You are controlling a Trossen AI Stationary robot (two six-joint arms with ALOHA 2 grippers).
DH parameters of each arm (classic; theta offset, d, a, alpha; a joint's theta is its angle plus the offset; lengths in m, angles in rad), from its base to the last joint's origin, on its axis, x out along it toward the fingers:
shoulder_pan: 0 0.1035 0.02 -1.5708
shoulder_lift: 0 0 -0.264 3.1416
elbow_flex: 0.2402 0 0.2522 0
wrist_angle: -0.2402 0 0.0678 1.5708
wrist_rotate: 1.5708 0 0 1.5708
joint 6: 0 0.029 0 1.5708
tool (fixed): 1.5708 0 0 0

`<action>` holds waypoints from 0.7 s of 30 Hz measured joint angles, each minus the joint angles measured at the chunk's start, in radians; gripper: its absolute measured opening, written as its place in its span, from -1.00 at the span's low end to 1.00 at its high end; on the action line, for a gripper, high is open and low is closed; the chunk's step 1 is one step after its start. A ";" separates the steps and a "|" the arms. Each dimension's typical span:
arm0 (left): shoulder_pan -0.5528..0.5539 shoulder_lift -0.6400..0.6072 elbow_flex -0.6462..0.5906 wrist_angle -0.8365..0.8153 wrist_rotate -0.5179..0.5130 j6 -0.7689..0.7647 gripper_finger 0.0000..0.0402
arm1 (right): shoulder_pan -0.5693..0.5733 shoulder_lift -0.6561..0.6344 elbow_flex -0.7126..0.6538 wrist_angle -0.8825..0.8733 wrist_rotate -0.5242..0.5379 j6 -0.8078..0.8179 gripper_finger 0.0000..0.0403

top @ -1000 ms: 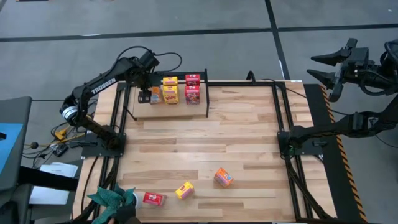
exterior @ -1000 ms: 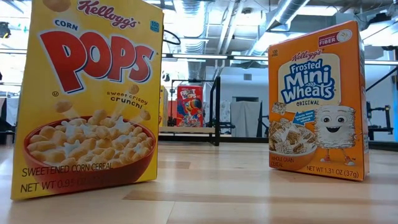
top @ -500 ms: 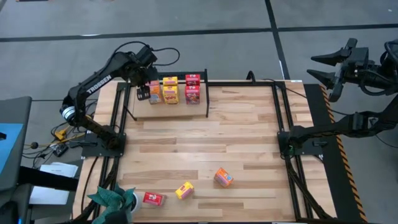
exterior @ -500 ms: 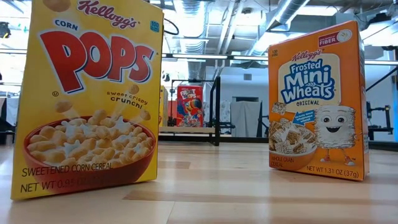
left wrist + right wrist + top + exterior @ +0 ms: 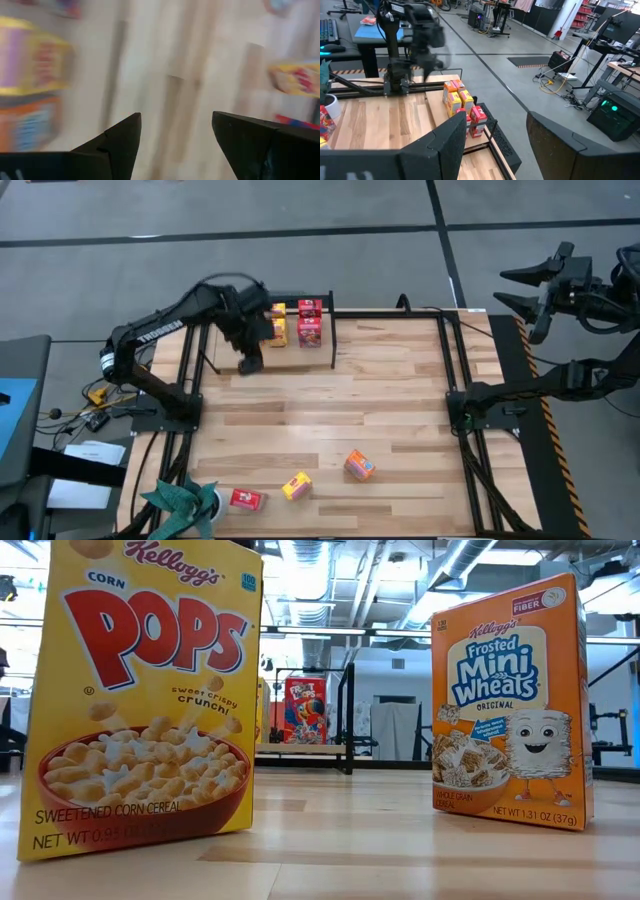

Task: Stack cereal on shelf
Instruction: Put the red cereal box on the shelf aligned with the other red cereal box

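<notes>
The shelf, a black tube frame with a pale board, stands at the table's far left. On it stand two yellow cereal boxes and stacked red ones; my left arm covers anything farther left. My left gripper hangs open and empty over the shelf's near edge; its wrist view is blurred. Three boxes rest near the table's near edge: red, yellow and orange. My right gripper waits open beyond the table's far right corner.
The low view is filled by the yellow Corn Pops box and the orange Mini Wheats box, with a red box on the shelf far behind. A green object sits at the near left corner. Bare wood spans the table's middle.
My left gripper has drawn away from the boxes at the shelf's left end, swinging toward the table's near edge and a little right, and its wrist has turned. The boxes on the shelf and on the table have stayed where they were.
</notes>
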 joint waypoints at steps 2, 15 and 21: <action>-0.084 0.000 0.000 -0.012 0.014 -0.068 0.17 | 0.000 0.000 0.000 0.000 0.000 0.000 0.15; -0.649 0.000 0.000 0.027 -0.045 -0.629 0.17 | 0.000 0.000 0.000 -0.024 -0.001 0.000 0.15; -0.844 0.000 0.000 0.151 -0.145 -0.832 0.17 | 0.000 0.000 0.000 -0.025 -0.001 0.000 0.15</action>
